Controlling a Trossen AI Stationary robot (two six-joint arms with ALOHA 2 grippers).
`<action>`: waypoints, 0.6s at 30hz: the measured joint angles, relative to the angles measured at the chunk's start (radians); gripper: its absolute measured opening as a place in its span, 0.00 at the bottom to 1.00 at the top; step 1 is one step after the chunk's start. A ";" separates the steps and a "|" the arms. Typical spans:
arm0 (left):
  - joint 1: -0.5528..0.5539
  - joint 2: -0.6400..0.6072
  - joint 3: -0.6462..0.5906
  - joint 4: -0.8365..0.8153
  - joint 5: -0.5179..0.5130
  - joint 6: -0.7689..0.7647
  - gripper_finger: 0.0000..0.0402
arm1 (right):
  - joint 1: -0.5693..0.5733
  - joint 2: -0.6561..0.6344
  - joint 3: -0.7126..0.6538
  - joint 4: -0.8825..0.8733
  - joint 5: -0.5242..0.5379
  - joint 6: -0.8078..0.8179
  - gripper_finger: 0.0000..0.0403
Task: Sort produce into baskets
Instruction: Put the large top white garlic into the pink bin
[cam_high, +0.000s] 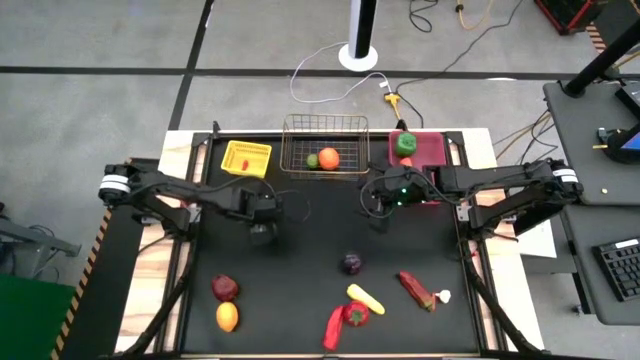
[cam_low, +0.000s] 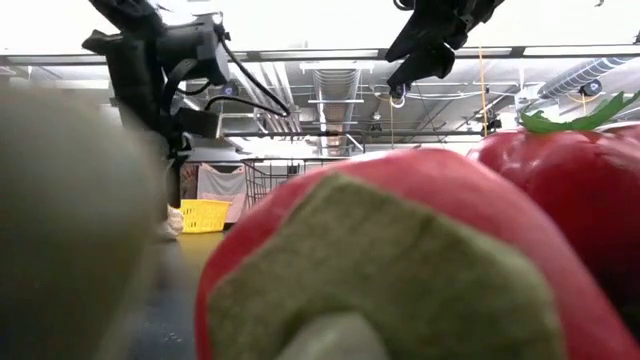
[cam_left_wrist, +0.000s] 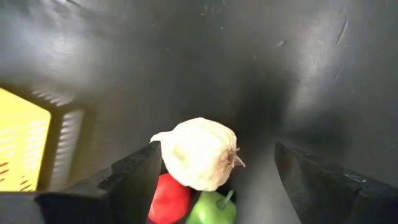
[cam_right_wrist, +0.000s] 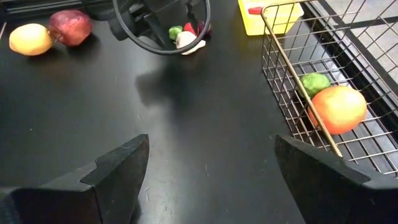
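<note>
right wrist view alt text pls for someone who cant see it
The right gripper, fingers open, hangs over a black table beside a wire basket holding an orange and a green fruit. Farther off, the left gripper is over a garlic.

Overhead camera looks straight down; low camera sits close behind a red pepper (cam_low: 400, 260).

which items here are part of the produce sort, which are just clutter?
Job:
- yellow tray
- wire basket holding an orange fruit
- pink bin holding a green pepper
- garlic bulb between the open left claw fingers
- loose produce: purple piece, lemon, red chili

Lying about:
- floor cables
- keyboard
- white pole base
</note>
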 joint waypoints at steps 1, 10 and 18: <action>0.000 0.000 -0.009 0.012 -0.001 0.001 0.72 | 0.000 0.000 0.000 0.001 0.000 0.000 0.83; 0.003 0.002 -0.039 0.050 -0.029 -0.006 0.55 | 0.000 0.000 0.000 0.019 0.000 -0.001 0.83; 0.005 0.004 -0.042 0.052 -0.030 -0.006 0.36 | 0.000 0.000 0.000 0.020 0.000 -0.003 0.83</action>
